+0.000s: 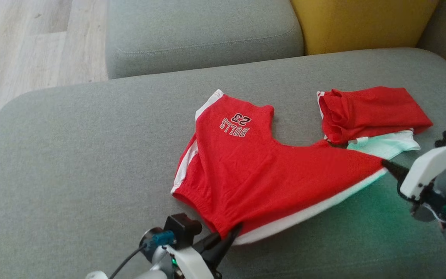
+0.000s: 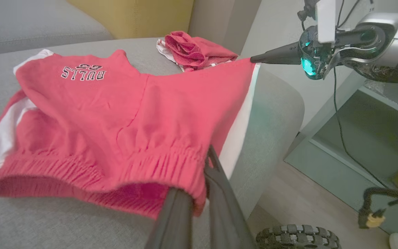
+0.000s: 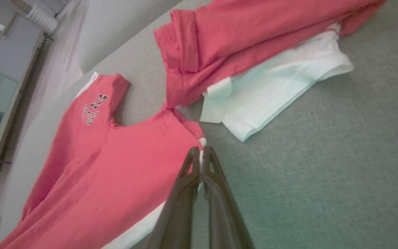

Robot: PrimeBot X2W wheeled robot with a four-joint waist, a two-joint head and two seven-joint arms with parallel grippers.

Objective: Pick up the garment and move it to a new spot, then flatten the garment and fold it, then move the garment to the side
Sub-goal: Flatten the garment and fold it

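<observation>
The garment is a pair of red shorts with white side stripes and "BULLS 23" lettering, spread on the grey sofa seat. My left gripper is shut on its elastic waistband at the near corner; in the left wrist view the left gripper pinches that red hem of the garment. My right gripper is shut on the far right corner, pulling the edge taut. In the right wrist view the right gripper clamps the tip of the garment.
A second red and white folded garment lies just behind the right gripper. A grey back cushion and a yellow cushion stand behind. The sofa's edge drops to wood floor at the left. A glass cabinet stands beside the sofa.
</observation>
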